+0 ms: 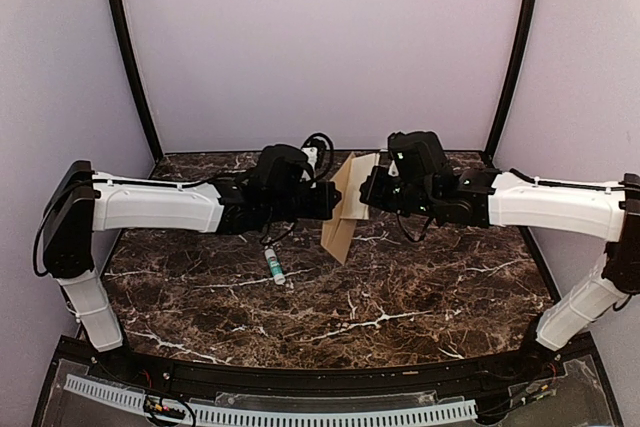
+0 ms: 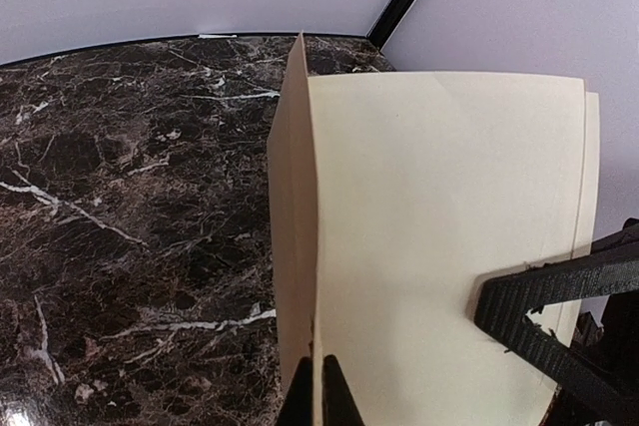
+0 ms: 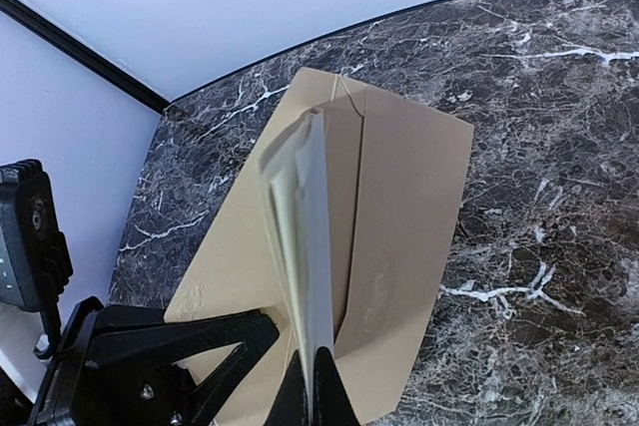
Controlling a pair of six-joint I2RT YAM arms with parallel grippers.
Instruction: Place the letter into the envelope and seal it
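Checking in from remote station: envelope (image 1: 345, 215) is up off counter (image 1: 420, 297), held between both arms and standing on edge. In top view I see its long axis running far to near, near end slanting left. I've got left fingers (image 2: 339, 408) pressed together on envelope edge. Meanwhile right fingers (image 3: 334, 411) pinch letter (image 3: 305, 197), seen edge-on, right against envelope. Small tube (image 1: 273, 267) lies on counter, label too small to read.
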